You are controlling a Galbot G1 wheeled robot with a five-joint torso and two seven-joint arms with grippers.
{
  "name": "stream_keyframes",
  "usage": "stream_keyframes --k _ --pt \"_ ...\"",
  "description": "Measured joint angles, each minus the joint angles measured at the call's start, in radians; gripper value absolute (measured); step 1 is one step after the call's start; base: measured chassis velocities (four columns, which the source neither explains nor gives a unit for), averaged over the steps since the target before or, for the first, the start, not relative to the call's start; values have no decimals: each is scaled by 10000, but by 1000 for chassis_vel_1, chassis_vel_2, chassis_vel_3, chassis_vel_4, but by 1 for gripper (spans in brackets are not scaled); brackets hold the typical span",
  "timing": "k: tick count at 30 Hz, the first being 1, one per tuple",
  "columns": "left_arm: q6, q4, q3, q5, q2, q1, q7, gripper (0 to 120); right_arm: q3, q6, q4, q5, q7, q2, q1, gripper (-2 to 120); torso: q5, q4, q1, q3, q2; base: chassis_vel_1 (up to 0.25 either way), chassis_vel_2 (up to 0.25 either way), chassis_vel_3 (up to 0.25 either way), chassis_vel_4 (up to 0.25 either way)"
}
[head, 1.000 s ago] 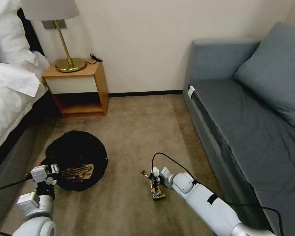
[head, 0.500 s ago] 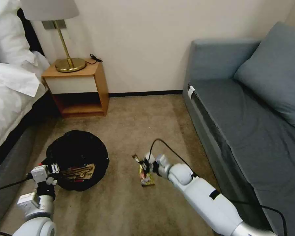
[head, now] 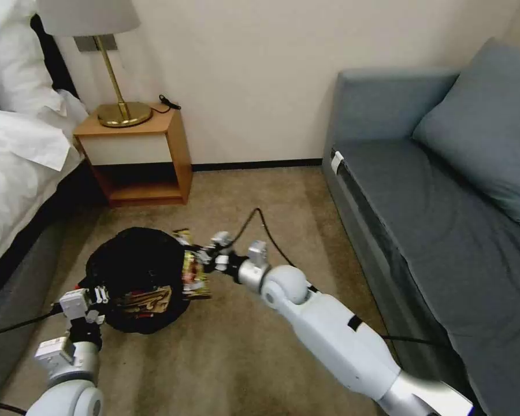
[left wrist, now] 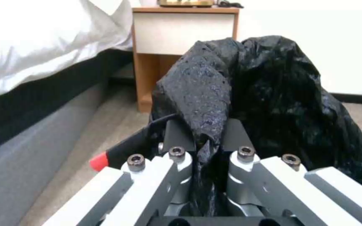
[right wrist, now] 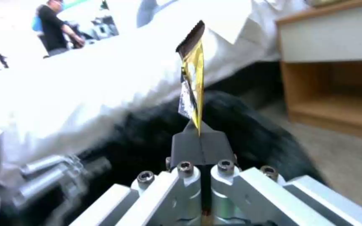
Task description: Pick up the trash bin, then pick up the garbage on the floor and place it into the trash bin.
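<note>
The trash bin [head: 127, 263], a low round basket lined with a crinkly black bag [left wrist: 269, 94], stands on the carpet left of centre. My left gripper [head: 100, 296] is at its near rim, shut on a fold of the bag [left wrist: 208, 138]. Some tan and brown garbage [head: 149, 300] lies inside the bin. My right gripper [head: 199, 259] reaches in from the right and is shut on a gold-brown snack wrapper [head: 194, 276]. The wrapper hangs at the bin's right rim. In the right wrist view the wrapper [right wrist: 193, 84] sticks out from the closed fingers [right wrist: 187, 147] with the bin dark behind it.
A wooden nightstand [head: 141, 159] with a brass lamp [head: 121, 112] stands against the far wall. A bed with white linen [head: 17, 150] runs along the left, and a grey sofa [head: 445, 208] along the right. Bare carpet [head: 254, 196] lies between them.
My right gripper has carried the snack wrapper left and away from me, from the carpet near the sofa up to the bin's right rim. The left gripper has held its grip on the bag.
</note>
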Motion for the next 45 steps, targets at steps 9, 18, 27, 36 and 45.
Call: stream_keyframes --k 9,18,27,36,45 --pt "-21 -190 -45 -40 -114 177 209 7 -640 325 -1038 -619 59 961 -5 0 0 -1 0 0 0 0 0 0 0" --pt "-112 -350 -95 -43 -190 365 299 7 -746 466 -1583 -1150 215 1336 -207 0 1 -2 0 0 0 0 0 0 0" --pt "-166 -346 -79 -10 -247 355 345 7 -815 452 -1474 -1397 275 1175 -477 32 1 -2 0 0 0 0 0 0 0" --pt "-196 -255 -111 -17 -235 342 349 7 -589 399 -1521 -1572 222 1015 -493 65 2 -2 0 0 -1 0 0 0 0" --pt "-254 -96 -79 -120 -248 249 258 7 43 441 -1456 -1568 201 870 -571 95 3 -2 0 0 0 0 0 0 0"
